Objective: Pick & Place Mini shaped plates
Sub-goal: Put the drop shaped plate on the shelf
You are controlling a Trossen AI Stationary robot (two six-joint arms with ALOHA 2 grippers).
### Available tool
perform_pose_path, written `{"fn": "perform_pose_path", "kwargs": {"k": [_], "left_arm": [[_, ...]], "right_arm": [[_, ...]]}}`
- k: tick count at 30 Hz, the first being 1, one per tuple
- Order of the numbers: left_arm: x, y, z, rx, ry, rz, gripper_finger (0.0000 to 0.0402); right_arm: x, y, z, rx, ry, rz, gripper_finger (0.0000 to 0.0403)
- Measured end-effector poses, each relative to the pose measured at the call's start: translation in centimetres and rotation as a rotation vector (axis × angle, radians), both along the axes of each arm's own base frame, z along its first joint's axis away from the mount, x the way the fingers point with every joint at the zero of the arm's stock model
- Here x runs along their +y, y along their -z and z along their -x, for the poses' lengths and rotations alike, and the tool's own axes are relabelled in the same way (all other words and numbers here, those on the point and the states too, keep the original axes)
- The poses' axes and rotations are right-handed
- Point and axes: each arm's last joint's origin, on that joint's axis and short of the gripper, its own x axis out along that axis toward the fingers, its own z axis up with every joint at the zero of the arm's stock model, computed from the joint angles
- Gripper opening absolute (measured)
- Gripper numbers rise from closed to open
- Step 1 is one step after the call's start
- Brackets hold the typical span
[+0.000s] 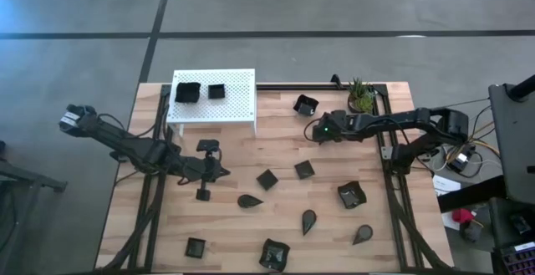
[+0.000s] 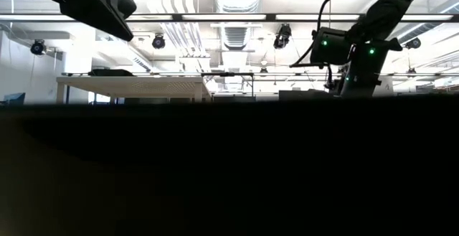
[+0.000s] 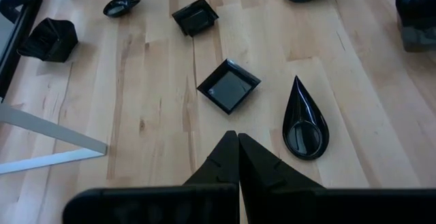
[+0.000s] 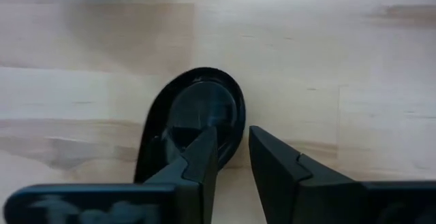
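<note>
A grey concrete floor with dark seams surrounds the wooden worktop in the high view. Black plates are scattered over the worktop, and two more are set on the white perforated platform at the far left corner; a small potted plant stands at the far right. The right hand is reached in over the far middle of the worktop, just near a folded plate. The left hand is held high over the near left, with a square plate and a teardrop plate just ahead of it.

In the low view only the room's ceiling, the platform and both arms above are shown; the worktop is dark.

In the left wrist view the left hand's fingers are pressed together on nothing.

In the right wrist view a teardrop plate lies directly under the right hand, its round end away from the wrist and its long axis running back beneath the fingers. The fingers are parted, one over the bowl and one just outside the rim, so the rim stands between them. A grip on this rim is judged to be the step in hand, by the right arm.
</note>
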Motion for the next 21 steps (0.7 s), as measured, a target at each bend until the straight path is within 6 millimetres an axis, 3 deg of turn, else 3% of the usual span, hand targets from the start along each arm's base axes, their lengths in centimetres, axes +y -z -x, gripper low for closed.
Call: {"fn": "perform_pose_path", "kwargs": {"k": [9,17,21], "left_arm": [[-0.1,0.0,0.1,-0.001,0.006,0.0,0.0],[-0.1,0.0,0.1,-0.002,0.007,0.001,0.0],[-0.1,0.0,0.1,-0.002,0.007,0.001,0.0]], "right_arm": [[-0.2,1.4,-0.6,0.039,-0.02,0.005,0.0078],[-0.2,1.1,-0.5,0.044,-0.08,0.018,0.0016],[-0.1,0.9,-0.6,0.037,-0.11,0.021,0.0009]]}}
